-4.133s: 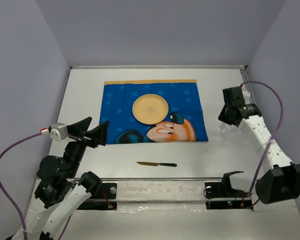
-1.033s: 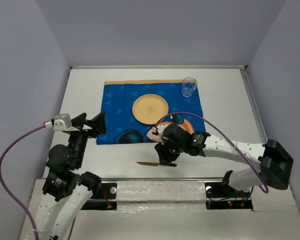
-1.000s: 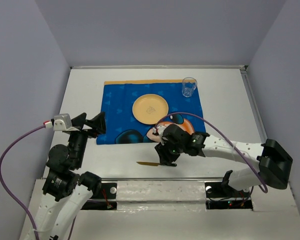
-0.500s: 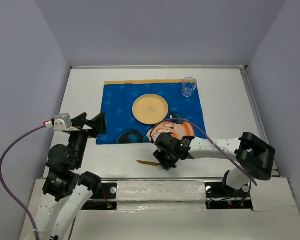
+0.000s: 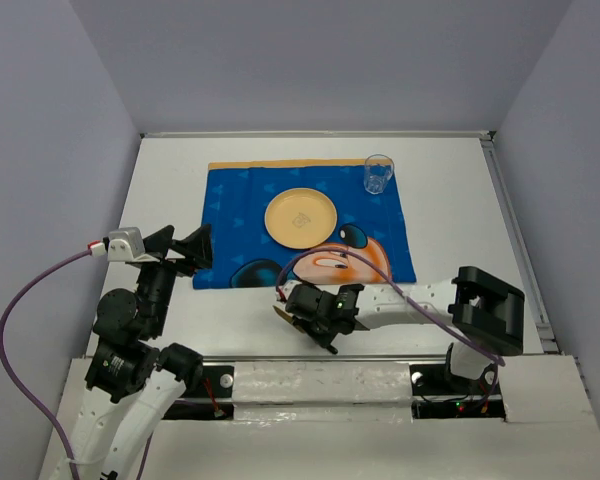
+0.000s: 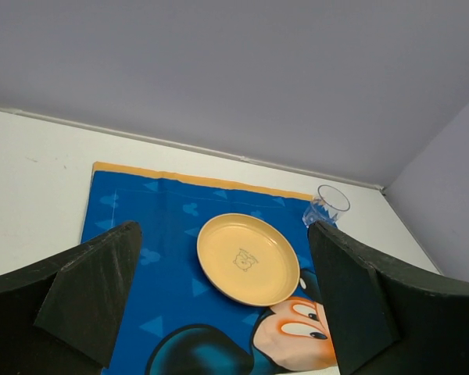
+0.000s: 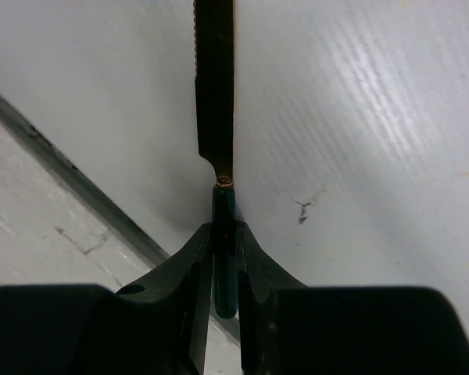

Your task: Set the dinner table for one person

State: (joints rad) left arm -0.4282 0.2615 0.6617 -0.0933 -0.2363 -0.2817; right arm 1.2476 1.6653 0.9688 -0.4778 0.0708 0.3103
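Near dinner table front edge: knife, slim, stiff, light; blade likely slick. Right gripper pinched on its dark handle, best hold; left gripper gaping, empty.

Wide left jaws, tight right jaws.

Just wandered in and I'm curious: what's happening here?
The robot is laying a place setting. Its right end effector grips a knife by its handle, in front of the blue placemat on the white table. A yellow plate and a clear glass sit on the placemat. The left end effector hangs open, holding nothing.
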